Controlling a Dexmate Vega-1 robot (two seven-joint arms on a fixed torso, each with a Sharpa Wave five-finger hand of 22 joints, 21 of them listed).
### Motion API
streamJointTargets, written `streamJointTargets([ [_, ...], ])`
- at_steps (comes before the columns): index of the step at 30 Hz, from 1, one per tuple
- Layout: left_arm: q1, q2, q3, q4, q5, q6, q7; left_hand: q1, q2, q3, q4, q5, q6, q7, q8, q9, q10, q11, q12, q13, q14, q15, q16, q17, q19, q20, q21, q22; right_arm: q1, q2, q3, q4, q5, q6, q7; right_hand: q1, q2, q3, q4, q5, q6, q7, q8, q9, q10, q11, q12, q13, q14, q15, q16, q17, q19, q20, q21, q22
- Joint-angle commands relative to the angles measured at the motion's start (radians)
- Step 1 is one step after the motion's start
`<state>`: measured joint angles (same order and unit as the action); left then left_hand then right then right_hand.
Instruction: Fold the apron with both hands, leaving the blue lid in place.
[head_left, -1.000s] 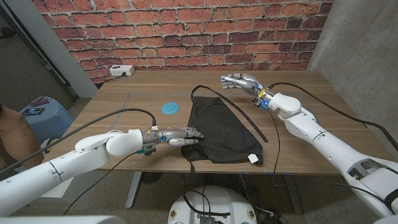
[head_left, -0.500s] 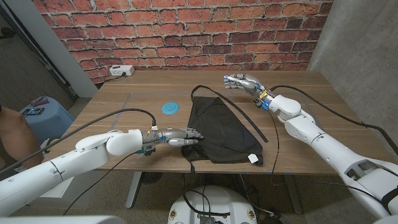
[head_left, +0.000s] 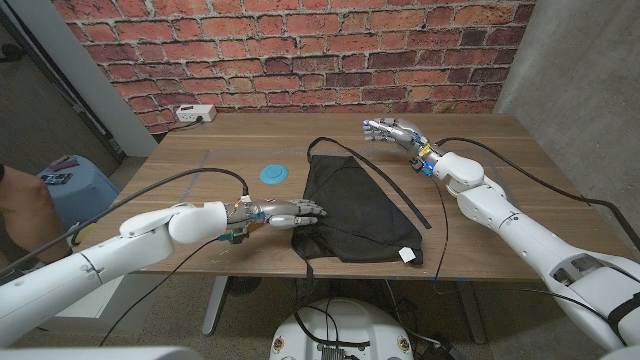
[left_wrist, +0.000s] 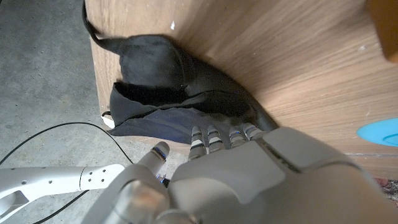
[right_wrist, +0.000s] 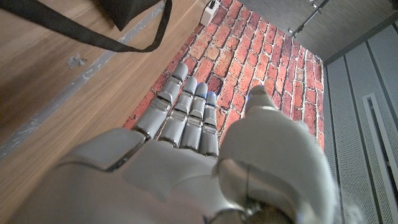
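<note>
- Brick wall (head_left: 300, 50) runs behind a wooden desk (head_left: 200, 170); on the wood lie a blue lid (head_left: 274, 173) and, just beside it toward the middle, a black apron (head_left: 355, 210), already doubled into a long wedge running from the far centre to the near edge, with a white tag (head_left: 407, 255) at its near corner.
- Left hand (head_left: 285, 215): fingers stretched out nearly straight and close together, reaching over the apron's left edge. The left wrist view shows the fingertips (left_wrist: 217, 134) right at the dark folds; they seem to touch or press the cloth, but I cannot tell whether any of it is pinched. I judge it released, holding nothing.
- Risk on this side: the lid sits near the left forearm's path. A sweep of the arm or a dragged hem could nudge it, which the task forbids.
- Risk in the middle: pressing with flat fingers rather than grasping could make the cloth slide or bunch instead of folding cleanly, and the near end, lying at the desk's edge, could slip off.
- A strap (head_left: 415, 200) trails along the apron's right side and loops at the far end; it could snag a finger or drag the fabric askew.
- Right hand (head_left: 388, 131): well apart from the cloth, over the far right of the desk, fingers extended and a little spread, empty. A one-sided pull could skew the fold.
</note>
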<state>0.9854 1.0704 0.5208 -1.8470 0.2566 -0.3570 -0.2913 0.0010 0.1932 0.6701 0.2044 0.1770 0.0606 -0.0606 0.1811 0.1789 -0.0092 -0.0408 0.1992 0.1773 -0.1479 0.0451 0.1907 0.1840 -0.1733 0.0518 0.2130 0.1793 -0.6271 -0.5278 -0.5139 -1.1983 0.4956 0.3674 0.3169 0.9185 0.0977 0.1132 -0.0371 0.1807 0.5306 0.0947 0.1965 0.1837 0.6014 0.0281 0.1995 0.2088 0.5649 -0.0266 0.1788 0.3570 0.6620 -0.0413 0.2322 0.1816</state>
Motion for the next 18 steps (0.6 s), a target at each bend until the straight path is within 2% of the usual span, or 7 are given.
streamJointTargets([
  [1, -0.03, -0.016, -0.003, 0.038, -0.023, -0.051, -0.004, -0.01, -0.002, -0.004, 0.0, -0.002, -0.005, -0.007, 0.002, 0.004, 0.0, -0.002, -0.001, 0.003, 0.005, 0.0, 0.005, 0.003, -0.027, -0.003, -0.002, 0.003, 0.03, 0.022, -0.007, 0.049, -0.016, 0.01, -0.01, -0.007, 0.0, 0.006, -0.006, 0.002, 0.011, -0.001, 0.004, 0.004, 0.013, -0.002, -0.002, 0.002, 0.001, -0.001, 0.006, -0.001, 0.007, -0.002, -0.004, 0.001],
  [18, -0.076, -0.05, -0.003, 0.113, -0.123, -0.116, -0.046, -0.01, -0.002, -0.006, -0.002, -0.001, -0.004, -0.007, 0.003, 0.004, 0.001, -0.002, 0.0, 0.003, 0.006, 0.0, 0.005, 0.004, -0.025, -0.003, -0.002, 0.003, 0.035, 0.011, -0.004, 0.039, -0.04, -0.019, -0.062, -0.007, 0.004, 0.009, -0.011, 0.003, 0.011, -0.004, 0.003, 0.004, 0.01, -0.002, -0.004, -0.002, -0.001, -0.001, 0.007, -0.013, 0.005, -0.003, -0.005, 0.001],
])
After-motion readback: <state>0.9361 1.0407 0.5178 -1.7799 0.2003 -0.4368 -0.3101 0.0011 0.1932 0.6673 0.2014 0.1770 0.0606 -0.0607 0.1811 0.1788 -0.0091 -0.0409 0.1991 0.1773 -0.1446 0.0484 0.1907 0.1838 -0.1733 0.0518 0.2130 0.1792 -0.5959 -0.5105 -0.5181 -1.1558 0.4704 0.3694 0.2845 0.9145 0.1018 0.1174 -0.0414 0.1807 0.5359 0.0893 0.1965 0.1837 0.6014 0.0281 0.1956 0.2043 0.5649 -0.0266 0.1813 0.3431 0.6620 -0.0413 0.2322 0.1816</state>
